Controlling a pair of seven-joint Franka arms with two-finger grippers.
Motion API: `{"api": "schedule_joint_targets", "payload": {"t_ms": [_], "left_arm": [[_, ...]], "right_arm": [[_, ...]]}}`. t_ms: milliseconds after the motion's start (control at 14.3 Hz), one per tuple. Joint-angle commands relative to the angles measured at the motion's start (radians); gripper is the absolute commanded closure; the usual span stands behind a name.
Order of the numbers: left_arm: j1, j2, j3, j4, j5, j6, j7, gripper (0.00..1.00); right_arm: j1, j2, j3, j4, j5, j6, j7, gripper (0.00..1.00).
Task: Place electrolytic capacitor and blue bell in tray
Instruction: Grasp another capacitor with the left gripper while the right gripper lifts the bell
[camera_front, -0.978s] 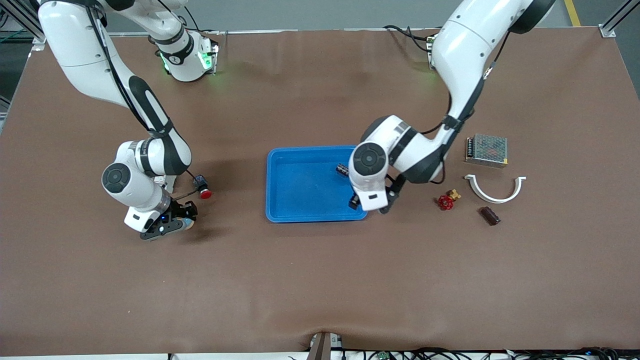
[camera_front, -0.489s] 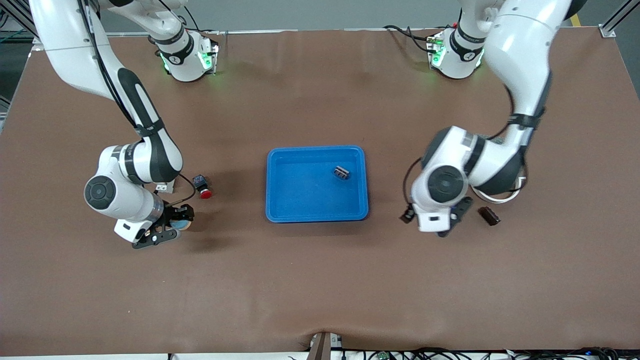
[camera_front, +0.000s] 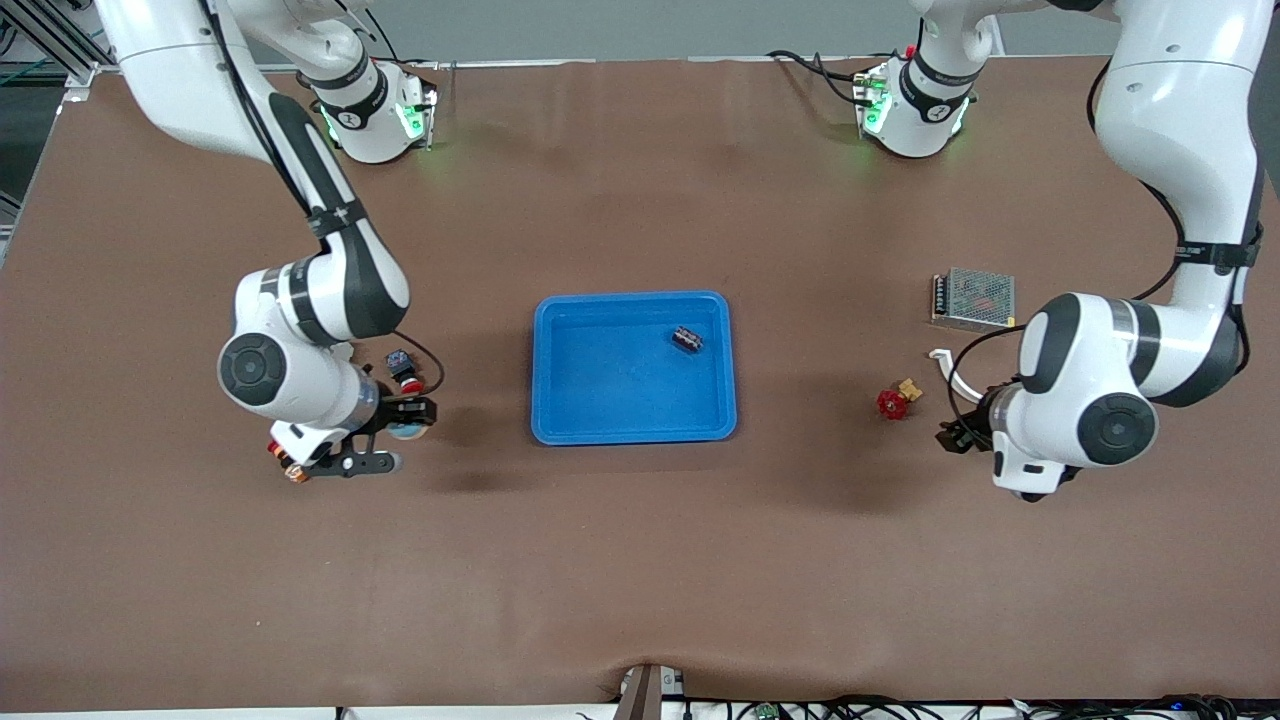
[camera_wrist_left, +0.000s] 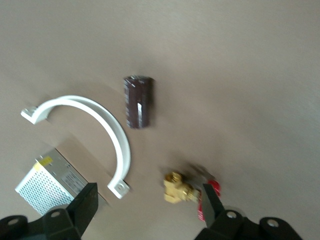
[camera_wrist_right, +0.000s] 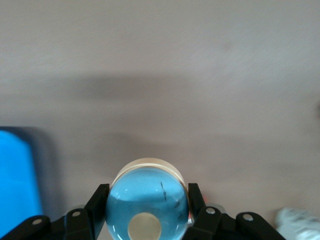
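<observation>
In the front view the blue tray sits mid-bench, and the electrolytic capacitor lies inside it near the corner at about one o'clock, close to the rim but not clearly touching it. Well out at nine o'clock from the tray, the right hand hangs over bare bench with its fingers closed on the blue bell. A red push-button rests on the bench just at twelve o'clock from that hand. At about three o'clock from the tray is a red-handled brass valve, with a white curved clamp and a mesh-covered power supply lying toward two o'clock. The left hand is over the bench beside the valve, much of it hidden by its own wrist. In the left wrist view the left hand is spread wide with nothing between its fingers. Below it lie a brown cylinder, the clamp, the valve and the power supply, all apart from one another. In the right wrist view the right hand pinches the bell from both sides (a glossy blue dome with a pale rim). A corner of the tray shows at the edge.
</observation>
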Motion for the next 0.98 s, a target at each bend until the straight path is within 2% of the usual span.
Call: {"api": "schedule_joint_targets", "payload": {"t_ms": [0, 210, 280, 349, 699, 909], "left_arm": [[0.019, 0.013, -0.014, -0.030, 0.124, 0.028, 0.007, 0.19], [0.081, 0.034, -0.012, -0.096, 0.167, 0.166, 0.052, 0.33], [0.096, 0.038, -0.012, -0.115, 0.167, 0.204, 0.071, 0.45], [0.107, 0.044, -0.012, -0.123, 0.167, 0.227, 0.079, 0.53], [0.110, 0.061, -0.015, -0.123, 0.154, 0.257, 0.079, 0.53], [0.110, 0.058, -0.017, -0.120, 0.152, 0.260, 0.076, 0.50]], "right_arm": [[0.049, -0.037, 0.007, -0.010, 0.083, -0.040, 0.117, 0.44], [0.139, -0.049, 0.006, -0.013, 0.085, -0.036, 0.275, 0.44], [0.174, -0.049, 0.004, -0.013, 0.083, -0.028, 0.327, 0.44], [0.211, -0.049, 0.004, -0.015, 0.083, -0.019, 0.384, 0.44], [0.371, -0.042, 0.001, -0.022, 0.068, 0.061, 0.633, 0.44], [0.411, -0.041, 0.001, -0.121, 0.066, 0.200, 0.647, 0.44]]}}
